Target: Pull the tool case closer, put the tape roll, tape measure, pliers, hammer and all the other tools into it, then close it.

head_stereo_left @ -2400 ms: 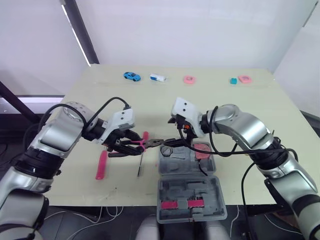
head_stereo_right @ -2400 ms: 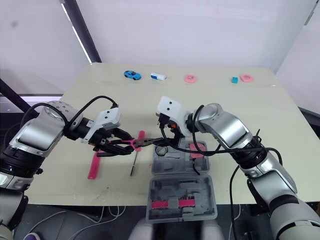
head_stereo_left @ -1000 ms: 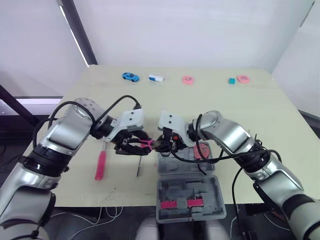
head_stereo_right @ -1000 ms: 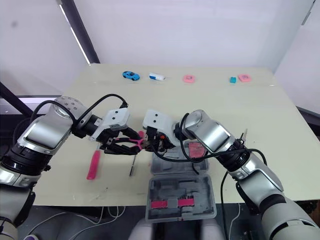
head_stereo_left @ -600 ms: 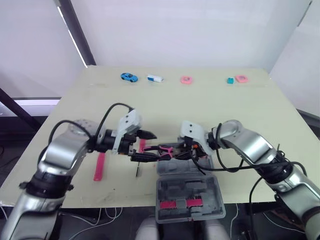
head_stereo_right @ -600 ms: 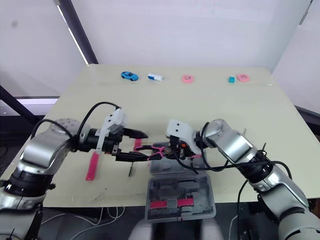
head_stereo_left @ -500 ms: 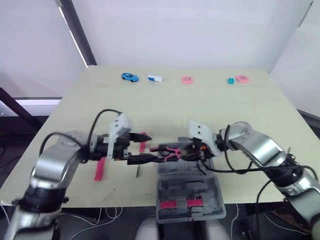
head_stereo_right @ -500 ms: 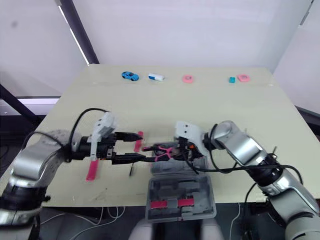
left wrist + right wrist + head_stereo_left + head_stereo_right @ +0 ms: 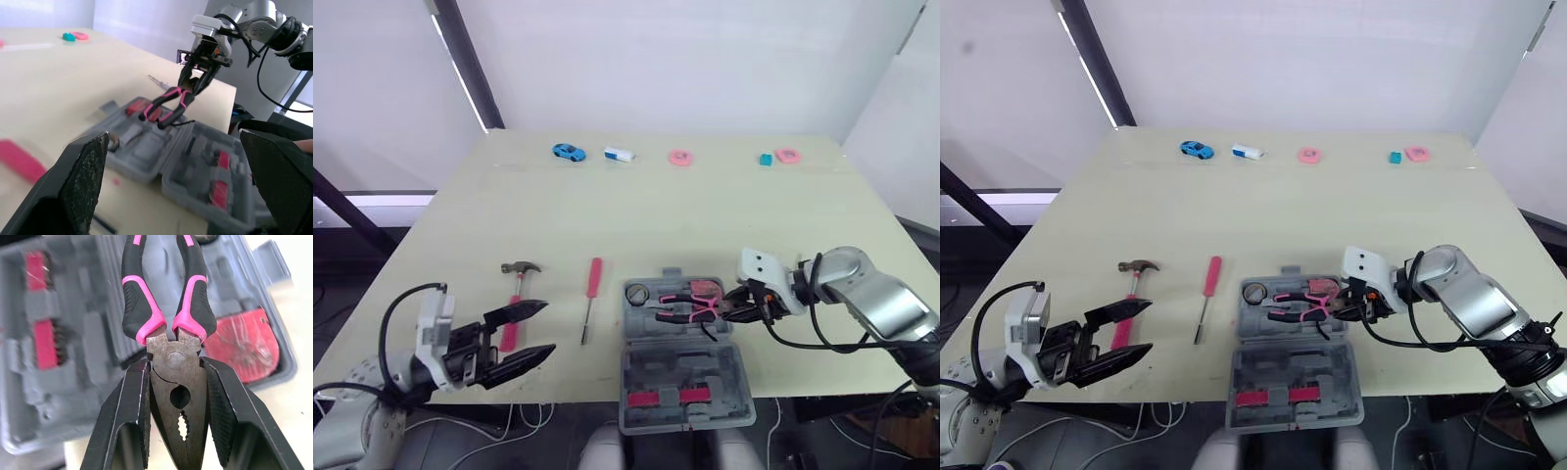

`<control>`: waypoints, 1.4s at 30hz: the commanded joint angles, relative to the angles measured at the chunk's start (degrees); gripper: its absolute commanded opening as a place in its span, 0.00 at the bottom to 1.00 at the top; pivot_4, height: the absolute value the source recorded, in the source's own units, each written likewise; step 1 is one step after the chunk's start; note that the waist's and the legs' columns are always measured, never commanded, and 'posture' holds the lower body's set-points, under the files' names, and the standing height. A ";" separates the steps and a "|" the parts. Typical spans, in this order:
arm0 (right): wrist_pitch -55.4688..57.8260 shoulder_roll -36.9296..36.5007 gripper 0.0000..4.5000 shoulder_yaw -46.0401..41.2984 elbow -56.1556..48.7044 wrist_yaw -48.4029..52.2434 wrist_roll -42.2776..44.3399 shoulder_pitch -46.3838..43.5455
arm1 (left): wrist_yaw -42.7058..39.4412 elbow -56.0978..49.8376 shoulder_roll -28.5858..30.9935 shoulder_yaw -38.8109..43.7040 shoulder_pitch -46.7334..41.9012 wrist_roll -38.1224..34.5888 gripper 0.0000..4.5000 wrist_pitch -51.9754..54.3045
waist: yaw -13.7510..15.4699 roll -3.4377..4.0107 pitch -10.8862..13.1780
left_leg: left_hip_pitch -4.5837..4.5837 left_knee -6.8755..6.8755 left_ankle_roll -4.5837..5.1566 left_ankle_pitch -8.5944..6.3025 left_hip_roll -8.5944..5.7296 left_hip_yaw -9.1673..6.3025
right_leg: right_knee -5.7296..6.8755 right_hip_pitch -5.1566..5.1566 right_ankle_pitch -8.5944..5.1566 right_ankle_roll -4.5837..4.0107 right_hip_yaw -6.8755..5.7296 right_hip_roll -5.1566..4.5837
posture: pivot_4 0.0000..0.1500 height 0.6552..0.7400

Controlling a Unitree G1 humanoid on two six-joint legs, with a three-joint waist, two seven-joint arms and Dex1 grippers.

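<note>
Pliers with pink-and-black grips (image 9: 168,313) hang by the head in my right claw (image 9: 174,366), handles leading into the open grey plastic case (image 9: 677,372), unseated I think; left claw (image 9: 549,326) gapes empty.

No legible text or labels (anywhere)

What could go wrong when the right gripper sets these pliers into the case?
The right gripper pinches the pliers by the head only, so the free handles could swing or slip. They hang close by the red tape measure; landing across it might leave them unseated and keep the tool case from closing.
</note>
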 commanded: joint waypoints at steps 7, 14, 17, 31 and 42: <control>-6.63 6.88 0.23 5.40 5.90 1.39 -7.24 -3.87 | -0.78 0.13 0.28 -3.38 -1.36 0.24 1.00 -4.62 | -0.11 0.00 0.00 | 0.00 0.00 0.00 0.00 0.01 0.01 | 0.01 0.01 0.05 0.08 0.00 0.01 | 1.00 1.00; -7.84 14.33 0.23 9.40 11.00 -0.29 -12.06 -6.86 | 0.73 0.53 0.76 -5.58 -2.16 2.04 1.00 -6.88 | -0.18 0.01 0.00 | 0.02 0.00 0.00 0.00 0.02 0.01 | 0.02 0.01 0.06 0.10 0.00 0.02 | 1.00 1.00; -8.57 16.68 0.23 10.50 12.80 -0.54 -13.98 -7.47 | 1.12 0.84 0.79 -5.68 -2.03 1.95 1.00 -7.10 | -0.14 0.01 -0.01 | 0.00 0.00 0.00 0.00 0.02 0.02 | 0.01 0.01 0.07 0.12 0.00 0.01 | 1.00 1.00; -16.45 18.66 0.60 6.69 15.46 0.82 -14.44 -5.92 | 2.81 -0.47 0.43 -6.18 -0.69 1.61 1.00 -7.67 | -0.09 0.02 -0.01 | 0.04 -0.02 -0.01 0.00 0.04 0.02 | 0.05 0.01 0.07 0.10 -0.01 0.03 | 1.00 1.00; -20.73 23.22 0.60 -6.27 13.00 -0.97 -1.30 4.16 | 3.64 -1.23 0.26 -6.61 0.01 1.31 1.00 -7.63 | -0.22 0.02 -0.01 | 0.11 -0.03 -0.01 0.00 0.05 -0.01 | 0.03 0.09 0.07 0.11 -0.05 0.03 | 1.00 1.00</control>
